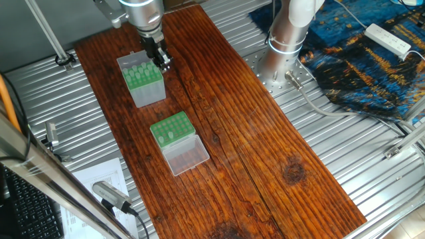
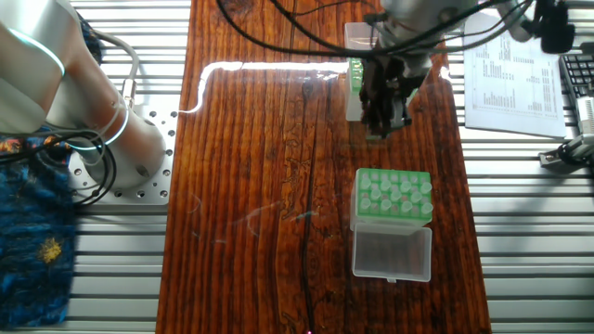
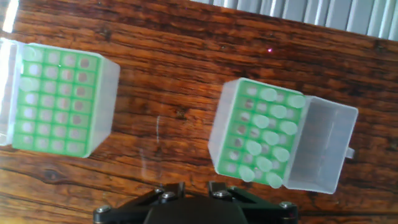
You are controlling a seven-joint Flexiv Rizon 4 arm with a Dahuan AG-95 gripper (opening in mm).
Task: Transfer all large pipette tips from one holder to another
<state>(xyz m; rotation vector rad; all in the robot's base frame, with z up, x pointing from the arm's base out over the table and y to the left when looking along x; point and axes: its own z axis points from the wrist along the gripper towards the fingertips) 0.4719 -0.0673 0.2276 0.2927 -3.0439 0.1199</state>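
Observation:
The one holder (image 1: pixel 143 81), a taller grey-sided box with a green top, stands at the back of the wooden board and still carries many large pipette tips (image 1: pixel 137 69). In the hand view this holder (image 3: pixel 56 99) is at the right with about half its holes filled. Another holder, the low green rack (image 1: pixel 171 129), lies nearer with its clear lid (image 1: pixel 186 155) open and has two tips (image 3: pixel 267 140) in it. My gripper (image 1: pixel 161 61) hangs just right of the tall box, above the board. Its fingers (image 3: pixel 175 187) stand close together, and no tip shows below them.
The wooden board (image 1: pixel 265 133) lies on a ribbed metal table. The arm's base (image 1: pixel 285 46) stands at the back right beside a blue patterned cloth (image 1: pixel 365 60). Paper sheets (image 2: pixel 515 70) lie beyond the board's edge near the holders.

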